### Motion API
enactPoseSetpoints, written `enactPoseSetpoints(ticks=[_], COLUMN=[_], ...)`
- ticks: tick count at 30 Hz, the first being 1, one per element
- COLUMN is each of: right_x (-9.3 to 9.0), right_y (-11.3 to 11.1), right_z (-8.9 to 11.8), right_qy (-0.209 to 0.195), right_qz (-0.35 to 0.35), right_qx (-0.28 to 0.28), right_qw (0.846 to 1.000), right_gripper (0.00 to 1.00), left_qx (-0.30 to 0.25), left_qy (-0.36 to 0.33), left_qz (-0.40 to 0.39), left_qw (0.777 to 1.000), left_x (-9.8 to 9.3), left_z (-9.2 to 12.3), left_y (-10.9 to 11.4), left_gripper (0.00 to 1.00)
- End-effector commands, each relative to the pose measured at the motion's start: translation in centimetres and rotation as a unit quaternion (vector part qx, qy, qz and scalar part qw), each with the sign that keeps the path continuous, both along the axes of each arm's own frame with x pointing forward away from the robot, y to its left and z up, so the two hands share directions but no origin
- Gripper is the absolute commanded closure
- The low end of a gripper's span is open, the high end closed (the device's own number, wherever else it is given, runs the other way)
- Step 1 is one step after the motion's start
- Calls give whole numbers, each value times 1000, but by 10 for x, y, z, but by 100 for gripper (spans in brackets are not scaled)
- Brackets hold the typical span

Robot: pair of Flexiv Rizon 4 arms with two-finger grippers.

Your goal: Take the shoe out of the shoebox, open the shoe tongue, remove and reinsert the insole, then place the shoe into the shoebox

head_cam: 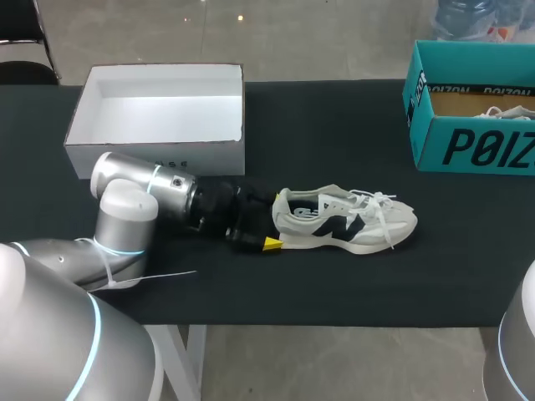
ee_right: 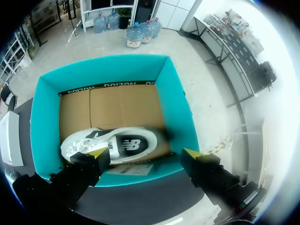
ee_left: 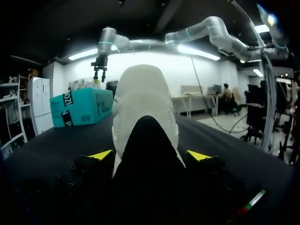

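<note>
A white and black sneaker (head_cam: 347,221) lies on its sole on the black table, toe pointing right. My left gripper (head_cam: 266,224) is at its heel, low over the table. In the left wrist view the heel (ee_left: 145,136) stands between the open yellow-tipped fingers of that gripper (ee_left: 150,155). The teal shoebox (head_cam: 468,146) stands at the back right. My right gripper (ee_right: 146,153) hangs open high above it, looking down on a second sneaker (ee_right: 112,146) lying on its sole inside the box (ee_right: 178,108). It holds nothing.
An open white box (head_cam: 155,154) stands at the back left, just behind my left arm. The teal shoebox (ee_left: 82,107) is beyond the sneaker and off to one side in the left wrist view, with my right gripper (ee_left: 99,75) above it.
</note>
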State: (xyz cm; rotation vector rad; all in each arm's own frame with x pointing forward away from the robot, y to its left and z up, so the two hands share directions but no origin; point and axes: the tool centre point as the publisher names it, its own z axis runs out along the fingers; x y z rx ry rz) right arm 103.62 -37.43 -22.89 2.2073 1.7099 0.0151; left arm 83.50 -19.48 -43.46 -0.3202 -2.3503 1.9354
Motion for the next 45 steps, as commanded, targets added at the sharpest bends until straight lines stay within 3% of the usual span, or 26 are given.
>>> enactPoseSetpoints(ticks=[1,9,10,11,45], right_x=[0,0,0,0,0], right_y=[0,0,0,0,0], right_z=[0,0,0,0,0], right_qy=[0,0,0,0,0], right_qz=[0,0,0,0,0], right_qx=[0,0,0,0,0], right_qw=[1000,1000,1000,1000,1000], right_gripper=[0,0,0,0,0], left_qx=[-3,6,20,14,19], left_qy=[-1,0,0,6,12], left_qz=[16,36,48,49,44], left_qw=[1000,999,999,999,999], left_x=[-6,-3,-3,-3,-4], left_z=[-10,-14,-15,-16,-17], left_y=[-9,-13,-13,-13,-12], left_gripper=[0,0,58,100,100])
